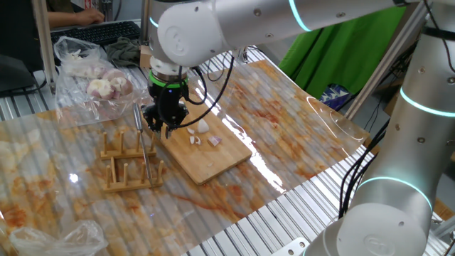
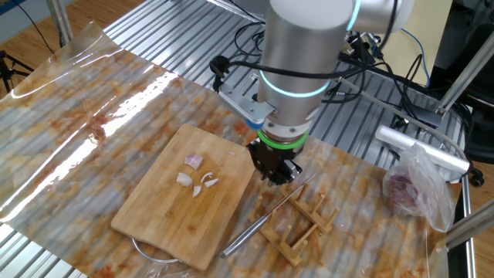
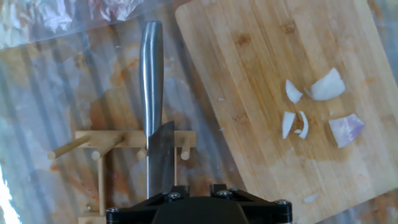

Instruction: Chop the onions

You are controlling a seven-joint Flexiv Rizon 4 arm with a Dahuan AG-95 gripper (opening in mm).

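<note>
Several small white-to-pale-pink onion pieces lie on the wooden cutting board, also seen in the other fixed view and the hand view. A steel knife rests across a wooden rack beside the board. It also shows in both fixed views. My gripper hangs over the gap between rack and board, above the knife's blade. Its jaws stand apart and hold nothing. Only its black base shows in the hand view.
A clear plastic bag of whole onion bulbs lies behind the rack. A wrinkled plastic sheet covers the table. Another crumpled bag lies at the near-left corner. A metal cylinder sits by the bulb bag.
</note>
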